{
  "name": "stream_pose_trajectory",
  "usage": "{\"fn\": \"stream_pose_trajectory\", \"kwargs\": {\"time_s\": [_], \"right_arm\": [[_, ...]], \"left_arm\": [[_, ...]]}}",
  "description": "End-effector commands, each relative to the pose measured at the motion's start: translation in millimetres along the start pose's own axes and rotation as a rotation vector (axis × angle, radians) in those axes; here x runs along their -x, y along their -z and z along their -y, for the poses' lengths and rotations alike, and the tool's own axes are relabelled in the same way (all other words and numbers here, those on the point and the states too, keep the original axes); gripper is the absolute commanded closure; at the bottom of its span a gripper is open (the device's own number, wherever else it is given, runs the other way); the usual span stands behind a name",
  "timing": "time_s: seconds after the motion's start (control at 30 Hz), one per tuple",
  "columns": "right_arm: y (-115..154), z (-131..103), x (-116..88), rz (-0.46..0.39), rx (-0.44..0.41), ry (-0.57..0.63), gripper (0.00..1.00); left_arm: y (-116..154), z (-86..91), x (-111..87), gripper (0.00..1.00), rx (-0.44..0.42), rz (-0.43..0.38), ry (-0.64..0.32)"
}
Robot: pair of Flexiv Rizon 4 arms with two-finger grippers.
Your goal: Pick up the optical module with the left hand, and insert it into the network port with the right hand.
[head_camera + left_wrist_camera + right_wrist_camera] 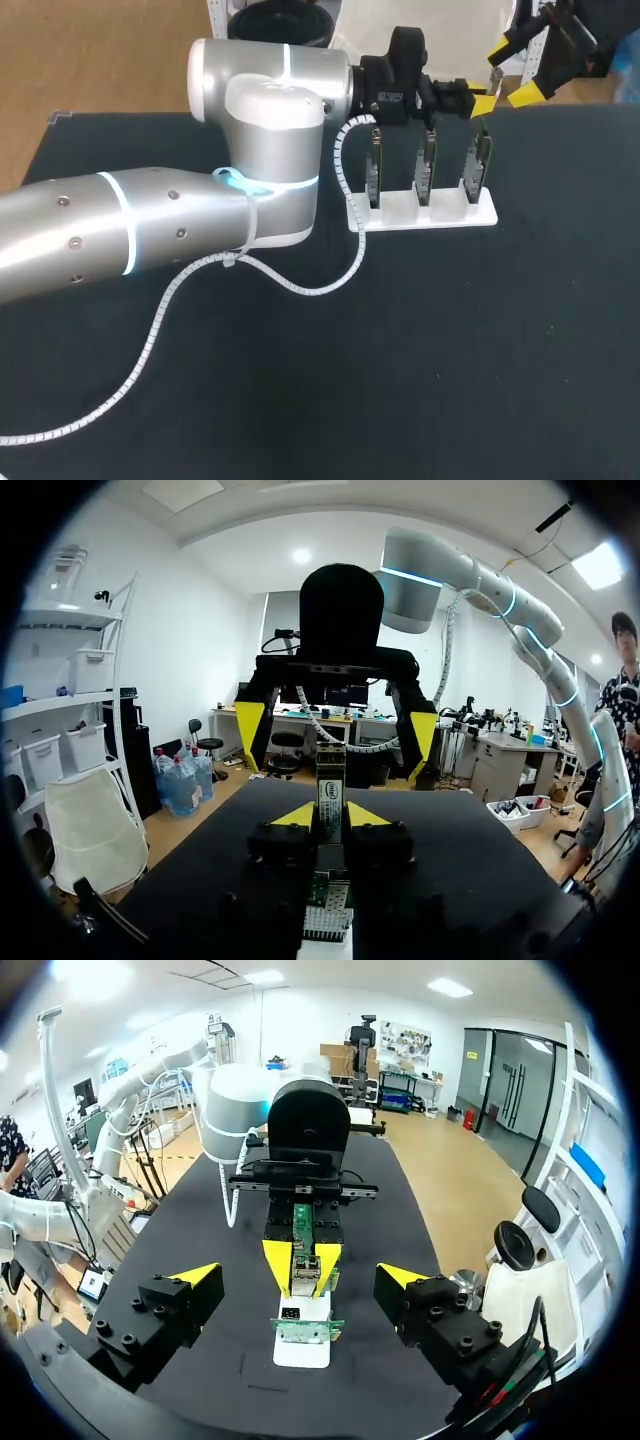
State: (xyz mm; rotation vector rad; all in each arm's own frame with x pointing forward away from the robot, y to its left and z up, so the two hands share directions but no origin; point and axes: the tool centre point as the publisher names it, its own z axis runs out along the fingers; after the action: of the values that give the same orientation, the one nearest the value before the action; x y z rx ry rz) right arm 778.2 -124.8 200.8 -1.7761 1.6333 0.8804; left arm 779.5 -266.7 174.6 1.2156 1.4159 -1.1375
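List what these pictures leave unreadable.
- Left wrist view: the left tool, shut on the module, covers the rack, which also runs off the edge.
- Right wrist view: the ports on the front board are too small; the left tool blocks the rear boards.
- Head view: the module is too small to see; the edge cuts off the right tool's body.

Left arm and card rack crowd the far table; room to pass lies nearer, right.

A white stand rests on the black table.
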Motion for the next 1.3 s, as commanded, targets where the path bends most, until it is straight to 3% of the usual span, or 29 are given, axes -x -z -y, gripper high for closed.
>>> {"fn": "stream_pose_trajectory", "kwargs": {"time_s": [0.03,1.3], "right_arm": [[1.9,-0.9,0.3,0.0,0.0,0.002,0.0],[-5.4,2.6,10.4,0.022,0.048,0.001,0.0]], "left_arm": [[0.3,1.9,-0.3,1.0,0.007,0.002,-0.001],[0.3,1.9,-0.3,1.0,0.007,0.002,-0.001]]}}
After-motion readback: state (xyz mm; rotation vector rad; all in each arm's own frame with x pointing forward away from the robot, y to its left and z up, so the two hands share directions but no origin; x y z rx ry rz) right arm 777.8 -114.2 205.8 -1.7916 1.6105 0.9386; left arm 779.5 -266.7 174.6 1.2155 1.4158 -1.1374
